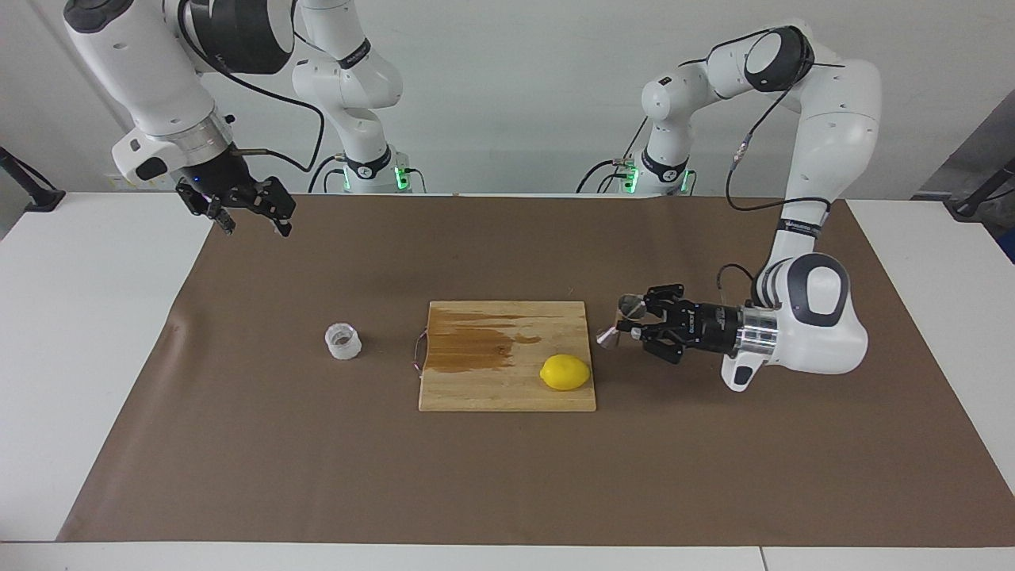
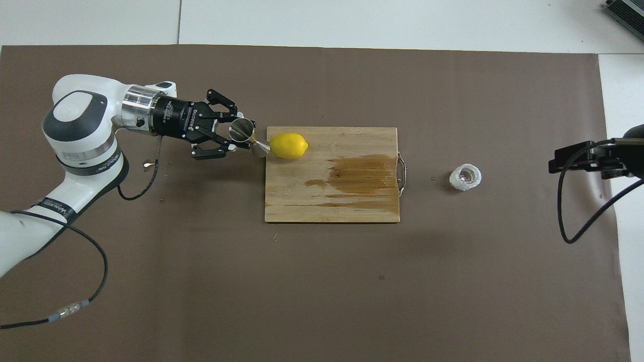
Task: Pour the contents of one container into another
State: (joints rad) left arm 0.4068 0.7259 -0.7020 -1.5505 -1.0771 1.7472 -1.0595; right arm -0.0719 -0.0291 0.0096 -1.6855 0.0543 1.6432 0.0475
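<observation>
The steel jigger (image 1: 620, 319) is tilted in my left gripper (image 1: 637, 320), which is shut on its waist well above the mat, beside the cutting board's edge at the left arm's end. In the overhead view the jigger (image 2: 246, 134) sits between the fingers of the left gripper (image 2: 239, 134), close to the lemon. The small white ridged cup (image 1: 343, 341) with brownish contents stands upright on the mat, between the board and the right arm's end; it also shows in the overhead view (image 2: 465, 177). My right gripper (image 1: 256, 227) waits raised and open over the mat's edge (image 2: 554, 164).
A wooden cutting board (image 1: 507, 396) lies mid-table with a wet dark stain; it also shows in the overhead view (image 2: 332, 211). A yellow lemon (image 1: 564, 372) rests on its corner next to the jigger (image 2: 289, 146). A brown mat (image 1: 507, 492) covers the table.
</observation>
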